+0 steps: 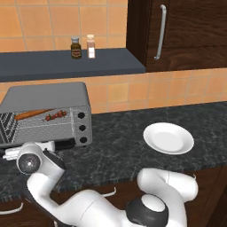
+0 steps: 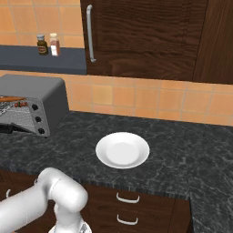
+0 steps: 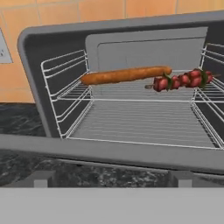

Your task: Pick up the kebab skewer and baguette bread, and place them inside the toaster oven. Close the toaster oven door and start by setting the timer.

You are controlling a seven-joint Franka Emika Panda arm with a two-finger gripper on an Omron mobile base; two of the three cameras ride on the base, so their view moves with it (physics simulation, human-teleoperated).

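the baguette bread (image 3: 124,75) and the kebab skewer (image 3: 181,80) are lying on the rack inside the toaster oven (image 1: 48,113). the toaster oven door (image 3: 109,152) is hanging open. the claw is standing released, grasping nothing.

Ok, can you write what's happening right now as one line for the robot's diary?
baguette bread: on rack in toaster oven | kebab skewer: on rack beside it | toaster oven door: open | white plate: bare | gripper: open

Baguette bread (image 3: 124,75) and kebab skewer (image 3: 183,80) lie inside open toaster oven (image 3: 52,39).
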